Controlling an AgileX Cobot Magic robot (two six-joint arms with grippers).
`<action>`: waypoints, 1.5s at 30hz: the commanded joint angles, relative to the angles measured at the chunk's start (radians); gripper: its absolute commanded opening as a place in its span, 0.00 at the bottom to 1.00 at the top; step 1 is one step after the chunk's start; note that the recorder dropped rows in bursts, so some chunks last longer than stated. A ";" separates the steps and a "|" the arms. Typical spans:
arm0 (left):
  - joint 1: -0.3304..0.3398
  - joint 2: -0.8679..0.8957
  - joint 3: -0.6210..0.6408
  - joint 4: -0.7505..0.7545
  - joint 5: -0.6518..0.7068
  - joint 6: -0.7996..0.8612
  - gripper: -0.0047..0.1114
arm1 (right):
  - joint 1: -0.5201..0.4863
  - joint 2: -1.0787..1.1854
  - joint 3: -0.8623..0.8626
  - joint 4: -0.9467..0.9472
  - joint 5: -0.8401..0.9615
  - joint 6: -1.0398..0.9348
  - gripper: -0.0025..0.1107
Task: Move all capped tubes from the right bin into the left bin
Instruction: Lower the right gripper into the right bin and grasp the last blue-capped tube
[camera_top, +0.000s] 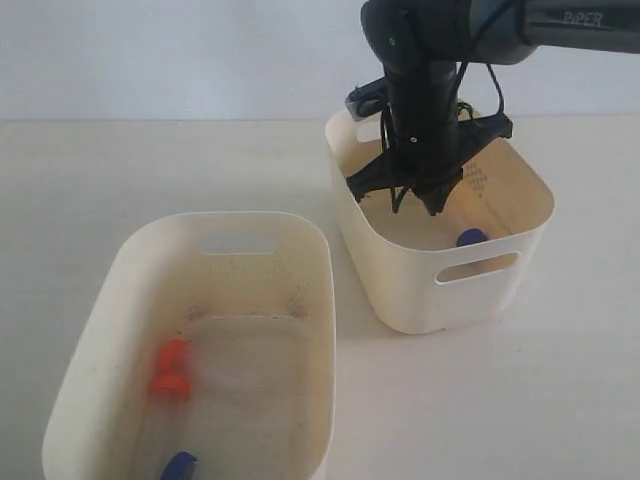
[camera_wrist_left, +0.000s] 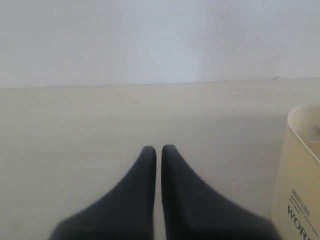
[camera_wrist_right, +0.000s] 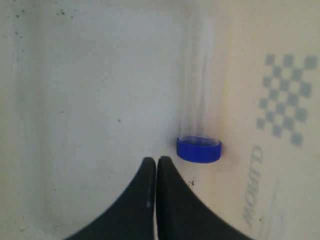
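Note:
In the exterior view my right gripper (camera_top: 417, 203) hangs inside the right bin (camera_top: 420, 290), the tall cream one. A blue-capped tube (camera_wrist_right: 199, 131) lies on that bin's floor by the wall; its cap (camera_top: 471, 238) peeks over the rim. The right gripper (camera_wrist_right: 156, 161) is shut and empty, its tips just beside the blue cap. The left bin (camera_top: 310, 290), wide and shallow, holds orange-capped tubes (camera_top: 170, 370) and another blue-capped tube (camera_top: 180, 464). My left gripper (camera_wrist_left: 159, 148) is shut over bare table, empty, and does not show in the exterior view.
The right bin's wall carries a printed checker pattern and printed lettering. A cream bin edge with a label (camera_wrist_left: 299, 190) shows in the left wrist view. The two bins stand close together on a pale table (camera_top: 560, 400).

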 joint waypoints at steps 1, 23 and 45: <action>0.001 -0.003 -0.003 0.002 -0.005 -0.008 0.08 | 0.006 0.014 -0.004 -0.001 0.011 0.001 0.02; 0.001 -0.003 -0.003 0.002 -0.005 -0.008 0.08 | 0.006 0.109 -0.004 -0.015 0.016 -0.019 0.95; 0.001 -0.003 -0.003 0.002 -0.005 -0.008 0.08 | -0.041 0.200 -0.004 0.012 -0.077 -0.053 0.95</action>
